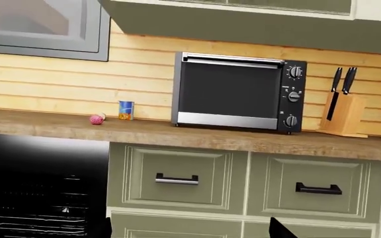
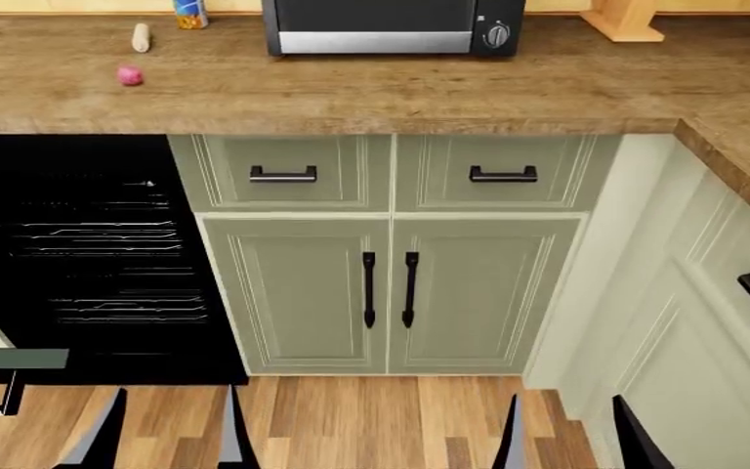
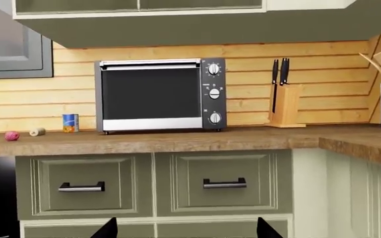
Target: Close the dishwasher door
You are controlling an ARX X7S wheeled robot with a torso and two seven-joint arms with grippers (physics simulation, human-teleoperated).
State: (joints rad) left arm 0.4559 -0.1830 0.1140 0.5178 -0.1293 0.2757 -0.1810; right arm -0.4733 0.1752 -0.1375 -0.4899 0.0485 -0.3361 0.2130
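Dishwasher cavity (image 2: 89,254), open: black interior with wire racks, set under the bench (image 2: 349,98) at your left, beside the sage-green cabinets (image 2: 389,283). Dishwasher door (image 2: 11,360): only a grey-edged sliver shows at the head view's lower left, apparently dropped flat toward you; its handle cannot be made out. Left gripper (image 2: 167,430): fingers spread apart, holding nothing, hanging low just right of that sliver. Right gripper (image 2: 570,435): likewise parted and empty, facing the cabinet doors, well away from the job. Microwave (image 1: 240,91), knife block (image 1: 343,111), can (image 1: 125,109) and pink ball (image 1: 95,119) sit on the bench, irrelevant. You will likely need the left arm under the door's free edge to lift it.
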